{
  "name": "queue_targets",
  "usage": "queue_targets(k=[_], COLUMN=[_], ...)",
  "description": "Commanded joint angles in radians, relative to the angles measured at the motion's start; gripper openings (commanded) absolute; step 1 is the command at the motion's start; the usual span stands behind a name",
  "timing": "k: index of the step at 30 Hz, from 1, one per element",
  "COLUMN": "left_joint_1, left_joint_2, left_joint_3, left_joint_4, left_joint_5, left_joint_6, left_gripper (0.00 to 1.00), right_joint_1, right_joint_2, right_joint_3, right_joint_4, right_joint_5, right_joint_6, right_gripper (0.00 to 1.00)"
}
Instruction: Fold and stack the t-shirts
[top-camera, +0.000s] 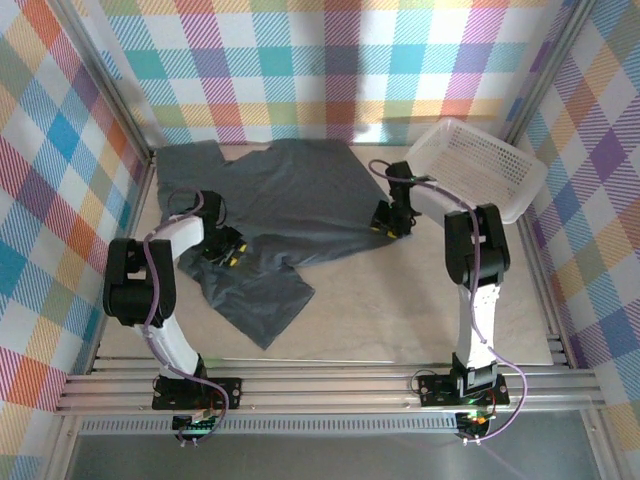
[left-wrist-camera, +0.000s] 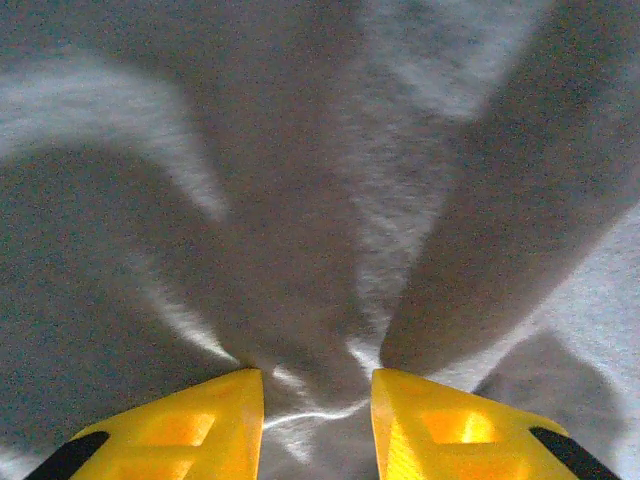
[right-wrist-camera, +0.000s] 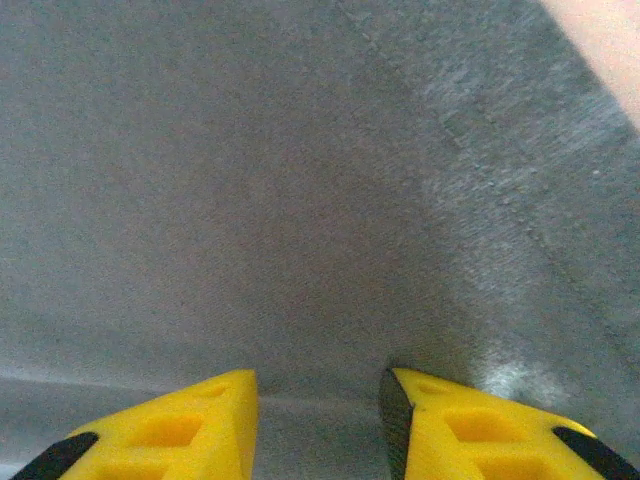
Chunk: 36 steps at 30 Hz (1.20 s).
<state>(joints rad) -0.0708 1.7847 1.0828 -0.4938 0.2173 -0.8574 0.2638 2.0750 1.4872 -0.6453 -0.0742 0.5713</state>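
Observation:
The dark slate-grey t-shirt (top-camera: 290, 195) lies spread and rumpled across the far half of the table, with one part hanging toward the front at the left. My left gripper (top-camera: 228, 252) is down on its left part. In the left wrist view the gripper (left-wrist-camera: 317, 385) is partly open over t-shirt cloth (left-wrist-camera: 300, 200), and creases fan out from between the yellow fingers (left-wrist-camera: 200, 425). My right gripper (top-camera: 388, 222) is at the shirt's right edge. In the right wrist view it (right-wrist-camera: 320, 385) is partly open over smooth t-shirt cloth (right-wrist-camera: 250, 200) with a fold line between the fingers.
A white mesh basket (top-camera: 480, 165) stands tilted at the back right, close behind the right arm. Checked walls enclose the table on three sides. Bare tabletop (top-camera: 400, 310) shows in front of the shirt and to the right.

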Motion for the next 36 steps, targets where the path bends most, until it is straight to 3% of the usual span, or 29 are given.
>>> queue_targets(k=[1,6,11,14,18,23,27,29,31,34,36], left_joint_1=[-0.064,-0.166,-0.184,-0.139,-0.013,0.132,0.151,0.144,0.116,0.063,0.018], left_joint_2=[0.044,0.095,0.104,0.083,0.020,-0.020,-0.049,-0.103,-0.181,-0.334,-0.479], left_joint_3=[0.018,0.065,0.087,0.055,-0.064,-0.139,-0.091,-0.064,-0.040,-0.078,-0.200], left_joint_4=[-0.005,0.002,-0.040,-0.074,-0.055,0.006,0.034,0.006,-0.094,-0.310,-0.368], left_joint_5=[-0.009,0.000,-0.059,-0.106,-0.120,-0.049,0.043,0.045,-0.027,-0.169,-0.190], left_joint_6=[0.033,0.019,-0.002,0.001,0.004,0.068,0.112,0.121,0.133,0.108,0.062], left_gripper=[0.33,0.33,0.32,0.32,0.32,0.33,0.43,0.51,0.55,0.53,0.49], right_joint_1=[-0.089,-0.178,-0.163,-0.110,0.003,0.090,0.094,0.092,0.092,0.091,0.094], right_joint_2=[-0.122,-0.333,-0.354,-0.328,-0.276,-0.222,-0.235,-0.268,-0.309,-0.399,-0.464], right_joint_3=[-0.202,-0.453,-0.455,-0.403,-0.319,-0.250,-0.252,-0.255,-0.262,-0.304,-0.347], right_joint_4=[-0.043,0.042,0.054,0.040,0.017,0.015,0.028,0.016,-0.003,-0.028,-0.050], right_joint_5=[0.064,0.037,-0.022,-0.032,-0.026,-0.001,0.011,0.047,0.074,0.091,0.077], right_joint_6=[0.058,0.066,0.042,0.039,0.061,0.113,0.108,0.082,0.069,0.069,0.079], right_gripper=[0.38,0.38,0.39,0.40,0.41,0.42,0.43,0.44,0.44,0.44,0.44])
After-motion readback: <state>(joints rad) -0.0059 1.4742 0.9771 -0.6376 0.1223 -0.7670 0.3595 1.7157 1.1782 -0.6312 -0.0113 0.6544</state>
